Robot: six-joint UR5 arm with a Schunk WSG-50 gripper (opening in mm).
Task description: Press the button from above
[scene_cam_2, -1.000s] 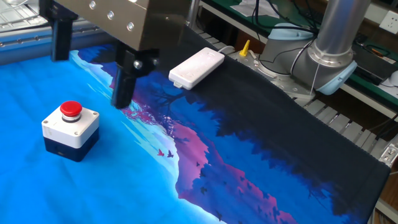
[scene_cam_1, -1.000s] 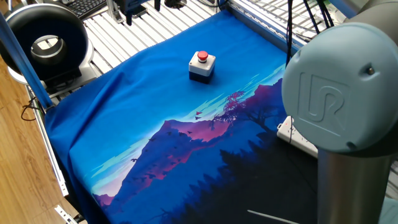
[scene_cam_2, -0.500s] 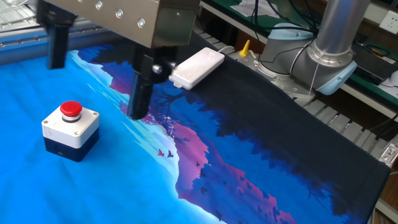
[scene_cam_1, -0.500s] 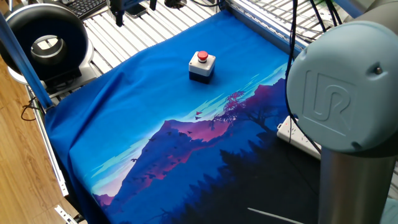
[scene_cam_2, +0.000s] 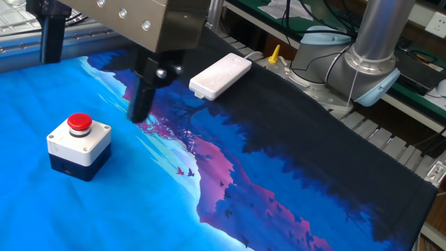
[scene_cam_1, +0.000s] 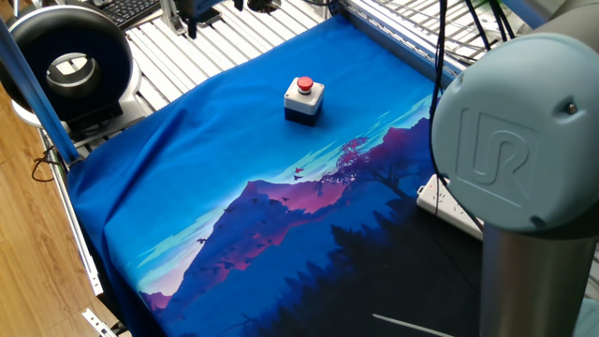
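the button [scene_cam_2: 79, 123], a round red cap on a small cube box with a light grey top and dark base, stands upright on the blue part of the printed cloth [scene_cam_2: 293, 181] that covers the counter [scene_cam_1: 178, 56]. in one fixed view the button [scene_cam_1: 304, 85] sits toward the far end of the cloth [scene_cam_1: 243, 225], well apart from the large grey arm joint [scene_cam_1: 515, 140] in the foreground.

the hand [scene_cam_2: 94, 77] hangs above the cloth, high up and, in that view, to the left of the button, not touching it. two dark fingers [scene_cam_2: 143, 101] show in the other fixed view, one at the upper left edge and one beside the button box, with a wide gap between them: the hand is spread and holds nothing.

a long white power strip [scene_cam_2: 220, 75] lies on the dark part of the cloth, beyond the hand and well apart from the button. a small yellow object [scene_cam_2: 274, 54] stands just past the strip.
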